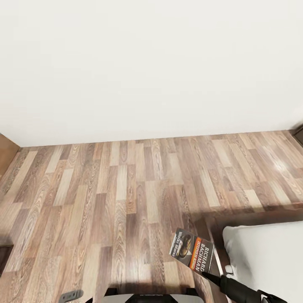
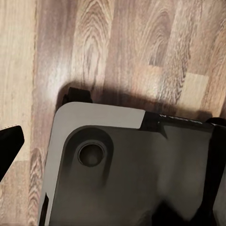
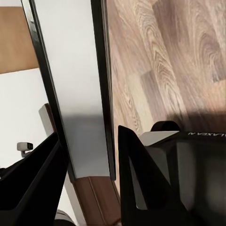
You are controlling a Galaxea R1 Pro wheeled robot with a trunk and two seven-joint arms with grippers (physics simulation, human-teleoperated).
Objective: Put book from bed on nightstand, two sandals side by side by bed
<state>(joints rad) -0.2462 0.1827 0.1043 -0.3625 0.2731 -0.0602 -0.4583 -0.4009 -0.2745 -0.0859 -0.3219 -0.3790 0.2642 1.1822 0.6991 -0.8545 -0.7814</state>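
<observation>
The book [image 1: 191, 248], a thin dark paperback with an orange band and white lettering, hangs above the wood floor just off the bed's corner. My right gripper [image 1: 207, 275] is shut on its lower edge. In the right wrist view the book [image 3: 80, 94] is seen edge-on, white pages between dark covers, clamped between the two dark fingers [image 3: 141, 179]. The bed [image 1: 269, 261] shows its light-grey mattress corner and dark frame at the lower right. My left gripper [image 2: 115, 129] stands open with nothing in it, over the robot's own base. The sandals and the nightstand are out of view.
A white wall [image 1: 151, 63] runs across ahead, with open plank floor [image 1: 126, 189] before it. A dark piece of furniture [image 1: 299, 134] pokes in at the right edge and a brown wooden surface [image 1: 6, 153] at the left. The robot's base [image 2: 122, 179] sits beneath the left arm.
</observation>
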